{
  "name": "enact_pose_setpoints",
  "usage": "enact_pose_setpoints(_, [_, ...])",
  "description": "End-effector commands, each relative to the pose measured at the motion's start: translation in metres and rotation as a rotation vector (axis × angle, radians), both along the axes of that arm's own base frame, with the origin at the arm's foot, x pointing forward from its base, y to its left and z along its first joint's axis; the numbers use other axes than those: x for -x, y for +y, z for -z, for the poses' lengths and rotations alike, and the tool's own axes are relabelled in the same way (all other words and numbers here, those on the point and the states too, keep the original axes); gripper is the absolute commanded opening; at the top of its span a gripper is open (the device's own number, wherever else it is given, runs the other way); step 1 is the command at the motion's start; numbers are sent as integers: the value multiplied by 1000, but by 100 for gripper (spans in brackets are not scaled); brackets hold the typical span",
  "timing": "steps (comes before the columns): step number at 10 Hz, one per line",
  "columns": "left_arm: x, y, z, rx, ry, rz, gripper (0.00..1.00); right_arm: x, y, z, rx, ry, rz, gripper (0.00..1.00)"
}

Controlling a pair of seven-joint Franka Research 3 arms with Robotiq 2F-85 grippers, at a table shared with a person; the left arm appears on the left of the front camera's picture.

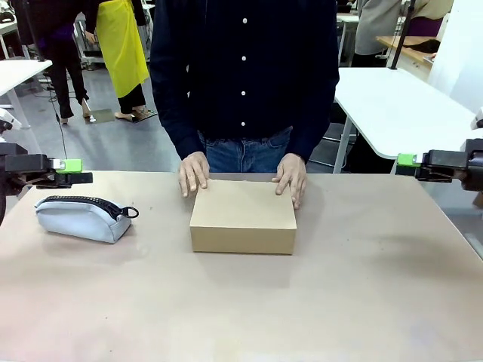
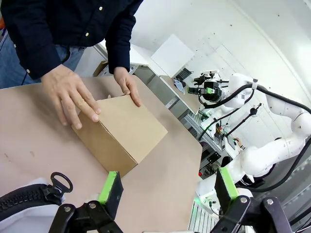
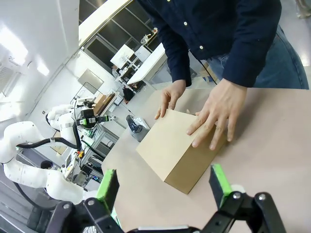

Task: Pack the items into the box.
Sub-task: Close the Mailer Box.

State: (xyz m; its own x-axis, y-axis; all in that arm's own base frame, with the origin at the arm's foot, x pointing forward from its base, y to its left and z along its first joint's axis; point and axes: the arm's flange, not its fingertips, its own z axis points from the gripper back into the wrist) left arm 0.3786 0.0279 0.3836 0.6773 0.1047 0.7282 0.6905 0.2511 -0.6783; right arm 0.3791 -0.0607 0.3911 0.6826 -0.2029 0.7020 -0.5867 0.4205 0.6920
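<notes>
Box (image 1: 242, 215) sits shut mid-tabletop (image 1: 362, 302), person's hands (image 1: 194, 173) on its far edge. Both claws, left (image 1: 75, 172) and right (image 1: 407, 161), hang wide open and empty at the sides. Packing looks done, or contents hidden; pouch (image 1: 79, 217) lies outside.

The closed box (image 1: 242, 216) sits on the tan table (image 1: 362, 294) about midway between the two grippers, its lid flat. A person in a dark buttoned shirt stands at the far edge and rests one hand (image 1: 194, 174) on the box's far corner nearer the left gripper (image 1: 73, 172), the other hand (image 1: 291, 179) on the far corner nearer the right gripper (image 1: 408, 161). The left gripper hangs at the table's side, green pad showing, with a light-grey zip pouch (image 1: 83, 217) lying just below and inward of it, ring pull toward the box. The right gripper hangs off the opposite edge, well apart from the box.
</notes>
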Motion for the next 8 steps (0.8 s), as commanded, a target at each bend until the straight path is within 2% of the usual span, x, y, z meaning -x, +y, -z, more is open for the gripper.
enact_pose_setpoints(1, [-1, 1, -1, 5, -22, -10, 100, 1, 0, -4, -3, -9, -2, 100])
enact_pose_setpoints(8, [-1, 1, -1, 5, -22, -10, 100, 1, 0, -4, -3, -9, -2, 100])
